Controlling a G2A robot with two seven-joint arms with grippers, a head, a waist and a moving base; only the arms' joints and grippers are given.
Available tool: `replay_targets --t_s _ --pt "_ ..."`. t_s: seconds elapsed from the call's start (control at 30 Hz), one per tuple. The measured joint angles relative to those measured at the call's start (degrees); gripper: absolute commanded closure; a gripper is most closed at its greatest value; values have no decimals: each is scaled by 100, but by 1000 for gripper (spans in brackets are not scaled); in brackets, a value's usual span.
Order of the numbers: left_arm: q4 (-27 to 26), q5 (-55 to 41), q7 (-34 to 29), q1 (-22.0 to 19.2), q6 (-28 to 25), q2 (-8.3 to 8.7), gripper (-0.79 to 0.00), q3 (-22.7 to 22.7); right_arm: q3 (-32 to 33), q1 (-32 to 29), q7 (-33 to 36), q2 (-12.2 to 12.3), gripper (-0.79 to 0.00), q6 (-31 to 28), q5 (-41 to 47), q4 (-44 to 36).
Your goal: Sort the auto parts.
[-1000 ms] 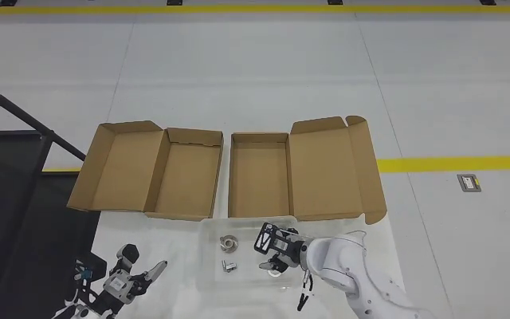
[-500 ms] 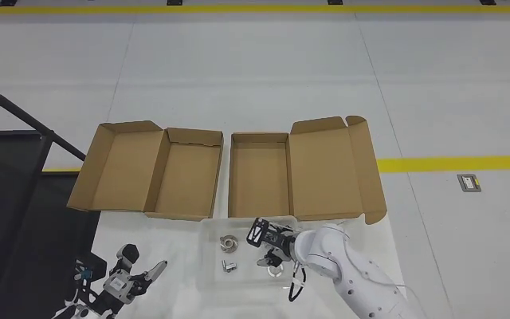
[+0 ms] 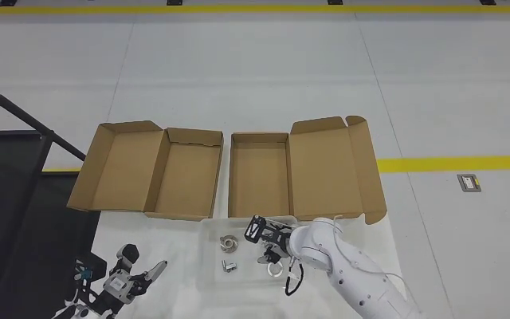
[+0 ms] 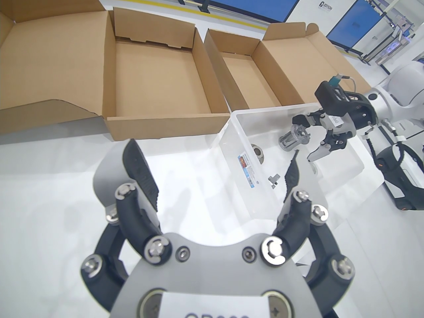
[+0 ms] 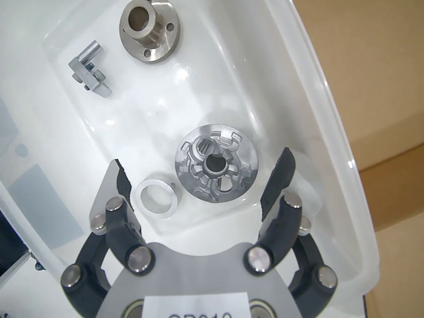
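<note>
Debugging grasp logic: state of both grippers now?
Left gripper: open, empty.
Right gripper: open, empty, over the toothed disc in the clear bin.

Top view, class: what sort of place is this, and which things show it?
Likely a factory or lab work cell: yellow floor lines, open cardboard boxes, a clear bin of metal parts.

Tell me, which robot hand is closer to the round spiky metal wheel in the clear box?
Right. The right hand hangs open just above the toothed metal disc in the clear bin. The left hand is open over the table, outside the bin.
</note>
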Motion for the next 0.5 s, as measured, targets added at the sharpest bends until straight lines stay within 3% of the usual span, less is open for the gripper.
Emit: replay_targets --t_s 0.17,0.23,0.5 --pt "0 0 0 0 0 0 -785 0 -70 45 -27 -34 -166 130 -212 47" --pt "0 0 0 0 0 0 -785 0 -85 43 -66 -44 0 190 -303 47" --pt "0 0 0 0 0 0 -785 0 -11 -101 -354 -25 0 182 -547 -244"
